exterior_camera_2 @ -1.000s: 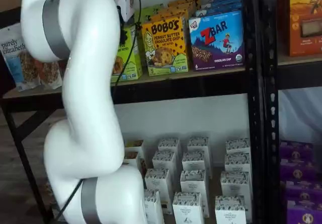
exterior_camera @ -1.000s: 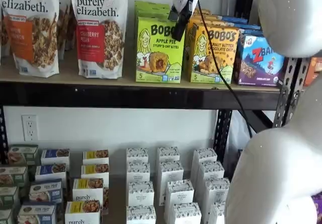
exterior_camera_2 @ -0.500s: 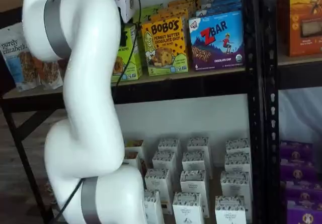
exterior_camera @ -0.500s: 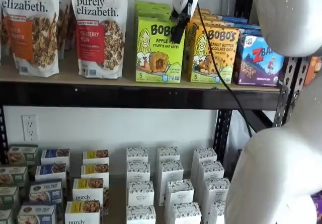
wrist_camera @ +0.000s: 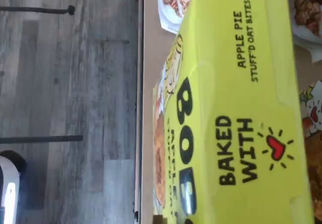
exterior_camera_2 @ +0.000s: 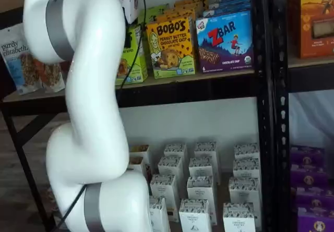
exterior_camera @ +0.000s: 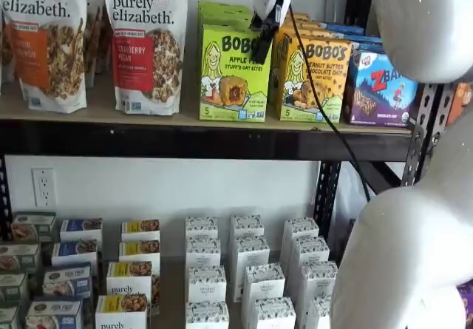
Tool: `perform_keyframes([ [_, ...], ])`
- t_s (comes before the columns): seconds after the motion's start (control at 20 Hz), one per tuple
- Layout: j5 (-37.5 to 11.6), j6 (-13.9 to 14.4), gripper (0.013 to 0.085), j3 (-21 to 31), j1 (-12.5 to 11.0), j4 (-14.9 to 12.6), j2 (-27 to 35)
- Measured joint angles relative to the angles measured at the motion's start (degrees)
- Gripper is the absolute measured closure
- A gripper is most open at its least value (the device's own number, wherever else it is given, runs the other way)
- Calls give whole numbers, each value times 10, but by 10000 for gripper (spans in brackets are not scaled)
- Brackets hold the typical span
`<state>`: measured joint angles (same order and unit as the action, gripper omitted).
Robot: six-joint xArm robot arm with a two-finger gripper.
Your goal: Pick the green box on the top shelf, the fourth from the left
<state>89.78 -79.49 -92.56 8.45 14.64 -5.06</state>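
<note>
Lime-green box (exterior_camera: 233, 74) stands upper centre of frame on the top shelf (exterior_camera: 185, 138). Over the last second the gripper (exterior_camera: 260, 44) has held nearly still above it; finger gap cannot be told, no grasp yet.

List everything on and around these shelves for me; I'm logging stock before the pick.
Lime-green upright Bobo's Apple Pie carton: front one of a row, green, top shelf, under the end effector.
Yellow-orange Bobo's Peanut Butter Chocolate Chip carton: front of a row, beside the green carton.
Blue-purple ZBar box: front of a row, next along.
White Purely Elizabeth granola pouches: two show plainly, top shelf.
Long tan wooden shelf board with black front beam: one.
Small white patterned boxes: many, lower level.
Small boxes with coloured labels: several, lower level.
White wall socket: one, back wall.
Purple boxes: several, low in the neighbouring bay.
Orange box: one, neighbouring shelf.
White robot arm: one.
End effector: white body, black fingers seen side-on.
</note>
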Motion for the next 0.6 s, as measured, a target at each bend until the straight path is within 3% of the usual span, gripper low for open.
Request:
perform_keyframes([
  [0.4,7,1,370,-5,1,1,2],
  [0.6,6,1,450,-4,1,3,1],
])
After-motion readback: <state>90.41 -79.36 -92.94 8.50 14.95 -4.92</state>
